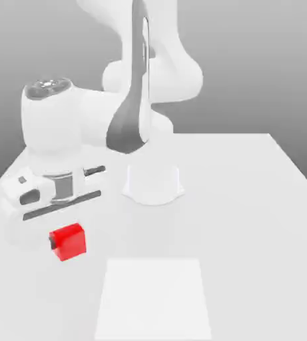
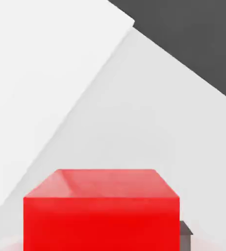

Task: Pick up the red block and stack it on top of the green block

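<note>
Gripper clamped on red block; block lies between the fingertips, below the hand. In the exterior view, block appears toward the tabletop's left edge, beyond the white panel's far-left corner.

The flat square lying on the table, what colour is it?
The flat square is plain white; it shows best in the exterior view.

We see red block: smooth, glossy plastic look. Arm housing: glossy white plastic. Tabletop: smooth, matt.
</note>
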Motion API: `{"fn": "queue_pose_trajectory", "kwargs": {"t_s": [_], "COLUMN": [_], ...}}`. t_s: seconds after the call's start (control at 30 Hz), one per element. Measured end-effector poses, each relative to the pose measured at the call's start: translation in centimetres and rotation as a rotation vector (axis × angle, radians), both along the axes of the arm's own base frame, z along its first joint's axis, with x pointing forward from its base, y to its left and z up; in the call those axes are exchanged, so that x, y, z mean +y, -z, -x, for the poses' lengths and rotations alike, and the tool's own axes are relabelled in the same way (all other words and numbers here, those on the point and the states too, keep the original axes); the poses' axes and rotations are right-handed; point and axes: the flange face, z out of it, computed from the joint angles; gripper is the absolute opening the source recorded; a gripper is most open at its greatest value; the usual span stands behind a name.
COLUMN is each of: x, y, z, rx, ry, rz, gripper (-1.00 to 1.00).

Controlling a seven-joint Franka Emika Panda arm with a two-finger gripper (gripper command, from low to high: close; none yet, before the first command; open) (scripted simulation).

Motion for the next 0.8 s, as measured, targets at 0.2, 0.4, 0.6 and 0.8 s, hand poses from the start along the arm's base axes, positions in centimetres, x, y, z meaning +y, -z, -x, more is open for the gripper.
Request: {"fn": "queue_pose_trajectory", "kwargs": {"t_s": [0.2,0.4,0.6,0.8], "x": [-6.0,-10.7,-11.9,-12.1], "y": [-0.8,-1.2,-0.6,0.7], "z": [6.4,14.4,16.9,16.9], "rx": [0.0,-0.007,-0.013,-0.013], "ry": [0.103,0.232,0.27,0.268], "rz": [-0.006,-0.024,-0.019,-0.01], "gripper": [-1.0,-1.0,-1.0,-1.0]}}
